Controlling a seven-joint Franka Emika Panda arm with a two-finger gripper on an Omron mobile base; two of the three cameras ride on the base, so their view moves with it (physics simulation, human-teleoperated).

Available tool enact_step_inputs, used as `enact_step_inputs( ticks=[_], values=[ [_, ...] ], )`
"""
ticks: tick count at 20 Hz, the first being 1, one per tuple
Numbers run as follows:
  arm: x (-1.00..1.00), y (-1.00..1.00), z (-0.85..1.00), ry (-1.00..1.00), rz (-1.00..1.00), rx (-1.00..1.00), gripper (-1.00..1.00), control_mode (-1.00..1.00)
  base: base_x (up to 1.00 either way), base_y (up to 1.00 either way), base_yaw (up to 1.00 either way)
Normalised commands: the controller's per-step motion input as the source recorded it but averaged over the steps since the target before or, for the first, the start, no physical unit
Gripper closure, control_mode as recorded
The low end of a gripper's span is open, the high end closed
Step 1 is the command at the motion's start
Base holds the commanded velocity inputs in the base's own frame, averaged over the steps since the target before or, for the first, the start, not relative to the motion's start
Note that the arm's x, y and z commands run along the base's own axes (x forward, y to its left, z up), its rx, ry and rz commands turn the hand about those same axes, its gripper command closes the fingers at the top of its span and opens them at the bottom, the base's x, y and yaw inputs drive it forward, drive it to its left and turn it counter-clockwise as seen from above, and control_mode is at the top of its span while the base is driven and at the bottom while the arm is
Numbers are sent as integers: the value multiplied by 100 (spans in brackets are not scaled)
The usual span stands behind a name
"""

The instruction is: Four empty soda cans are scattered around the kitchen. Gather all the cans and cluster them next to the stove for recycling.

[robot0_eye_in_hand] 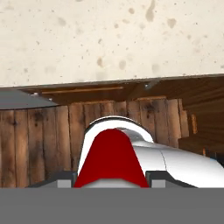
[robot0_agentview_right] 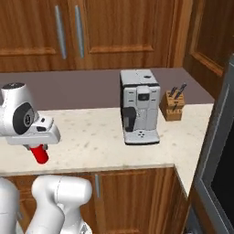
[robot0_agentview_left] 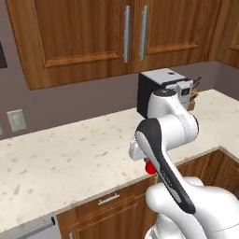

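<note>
Progress so far: your gripper (robot0_agentview_right: 40, 151) has its fingers clamped on one can (robot0_agentview_right: 40, 154), no stove nearby yet.

My white Panda arm with dark joints (robot0_agentview_left: 163, 140) rises from the base and folds forward at the elbow, the forearm reaching out level. In the right base view the wrist sits horizontal and my two-finger gripper (robot0_agentview_right: 40, 148) points down. Its jaws are closed around a small red cylindrical soda can (robot0_agentview_right: 40, 154), which hangs upright below the hand. In the hand view the can (robot0_eye_in_hand: 111, 157) lies between my fingertips.
</note>
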Motion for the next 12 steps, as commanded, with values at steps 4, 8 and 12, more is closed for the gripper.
enact_step_inputs(
  ticks=[4,8,12],
  values=[
    [0,0,0,0,0,0,100,100,-47,100,70],
    [0,0,0,0,0,0,100,100,-21,74,86],
    [0,0,0,0,0,0,100,100,-18,64,89]
  ],
)
